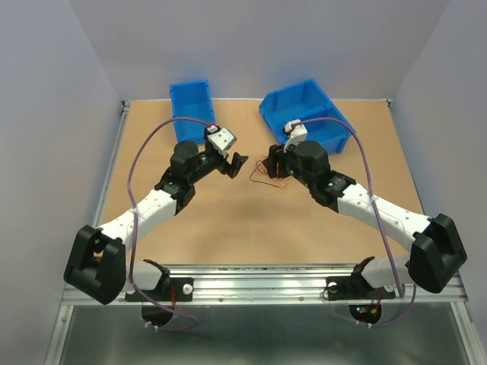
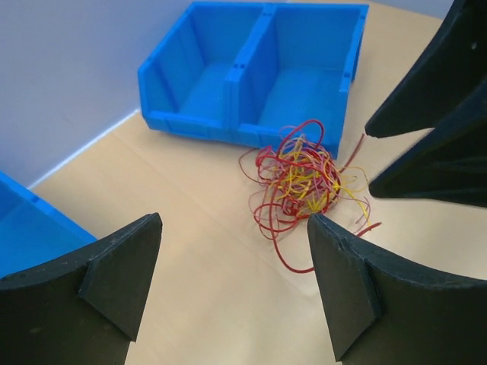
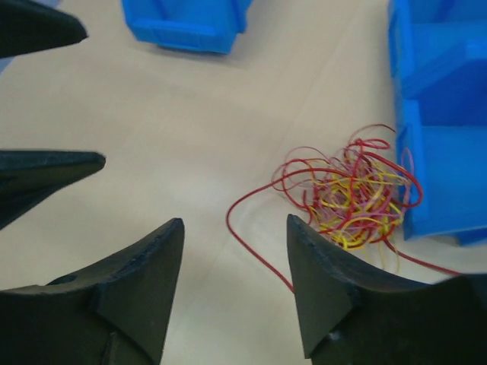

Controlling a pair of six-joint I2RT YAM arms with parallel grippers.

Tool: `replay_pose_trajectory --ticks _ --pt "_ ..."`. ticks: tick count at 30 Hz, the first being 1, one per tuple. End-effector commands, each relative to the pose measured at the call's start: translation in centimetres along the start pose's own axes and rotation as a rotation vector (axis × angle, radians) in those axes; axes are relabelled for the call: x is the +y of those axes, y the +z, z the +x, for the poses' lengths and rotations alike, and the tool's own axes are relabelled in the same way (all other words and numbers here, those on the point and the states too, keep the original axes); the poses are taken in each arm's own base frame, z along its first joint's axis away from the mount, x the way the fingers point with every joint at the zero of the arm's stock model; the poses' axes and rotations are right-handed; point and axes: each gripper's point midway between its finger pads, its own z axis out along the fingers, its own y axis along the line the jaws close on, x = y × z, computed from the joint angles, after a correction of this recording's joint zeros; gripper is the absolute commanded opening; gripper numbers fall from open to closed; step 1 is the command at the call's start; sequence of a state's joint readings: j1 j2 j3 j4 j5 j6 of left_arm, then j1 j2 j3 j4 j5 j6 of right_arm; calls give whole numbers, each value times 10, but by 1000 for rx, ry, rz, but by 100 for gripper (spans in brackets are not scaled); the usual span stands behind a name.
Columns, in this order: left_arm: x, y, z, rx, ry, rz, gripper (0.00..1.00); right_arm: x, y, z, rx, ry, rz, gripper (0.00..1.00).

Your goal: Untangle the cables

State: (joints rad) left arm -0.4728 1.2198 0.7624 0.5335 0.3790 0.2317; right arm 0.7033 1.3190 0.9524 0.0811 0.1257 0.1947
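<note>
I am watching the cables.
My left gripper and right gripper are gaping open, holding nothing. The heap is lying between them beside the bin, maybe touching it.

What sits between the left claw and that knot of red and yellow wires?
Nothing but bare table: the left wrist view shows only open wood between the left gripper and the cables.
</note>
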Motion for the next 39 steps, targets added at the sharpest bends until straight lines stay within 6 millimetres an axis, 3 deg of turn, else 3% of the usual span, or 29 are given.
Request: replay_pose_trajectory --ticks 1,4,5,7,8,9,10,11,12,13,16,17,19,22,23,24,25,26,27,28,29,31,32,35,39 --pt "-10 27 -32 -98 21 32 88 -52 7 19 49 38 200 58" --pt "-29 51 -11 -40 79 40 88 -74 7 25 63 69 240 62" --pt "-37 63 7 -3 93 50 88 -88 3 24 55 79 291 63" --pt "-48 81 15 28 101 63 89 -99 -6 17 22 103 329 68" --pt "-54 93 40 93 85 88 89 -109 -12 21 22 119 353 69" --pt "-55 105 34 90 80 98 89 -113 -18 18 4 131 365 69" --pt "-58 112 40 112 68 106 90 -116 -23 17 -4 138 372 70" --pt "-61 120 66 183 57 119 90 -122 -34 5 -49 151 392 70" --pt "-57 132 58 179 63 105 90 -126 -40 9 -53 162 408 70" --pt "-63 138 81 242 56 127 90 -131 -52 -1 -97 172 429 70" --pt "-70 151 98 303 59 147 89 -134 -66 -2 -125 182 446 70" --pt "-78 151 120 366 61 159 87 -134 -69 -3 -136 187 446 69" --pt "-75 151 132 406 71 138 81 -132 -77 -10 -166 196 435 68" --pt "-68 146 148 459 64 92 42 -129 -79 -9 -171 195 416 57" --pt "-66 142 134 438 67 83 11 -129 -78 -8 -168 192 412 51" --pt "-64 134 135 442 69 77 0 -127 -73 -5 -155 183 395 49" --pt "-59 129 99 362 75 63 0 -125 -69 -1 -140 172 380 49" --pt "-58 122 86 329 76 60 0 -117 -63 -1 -132 154 329 49" --pt "-60 108 89 329 68 79 0 -114 -57 0 -120 140 302 50" --pt "-60 101 75 293 63 86 0 -109 -50 3 -106 125 268 50" --pt "-58 89 46 228 59 95 0 -97 -39 10 -69 98 189 52" --pt "-64 74 37 197 35 155 0 -88 -28 6 -112 36 116 51" --pt "-61 66 21 165 40 155 0 -84 -22 -5 -176 32 88 52" --pt "-61 53 4 129 66 161 0 -67 -11 2 -172 4 -25 62" --pt "-62 45 -4 107 64 164 0 -34 8 13 -107 -59 -240 76"
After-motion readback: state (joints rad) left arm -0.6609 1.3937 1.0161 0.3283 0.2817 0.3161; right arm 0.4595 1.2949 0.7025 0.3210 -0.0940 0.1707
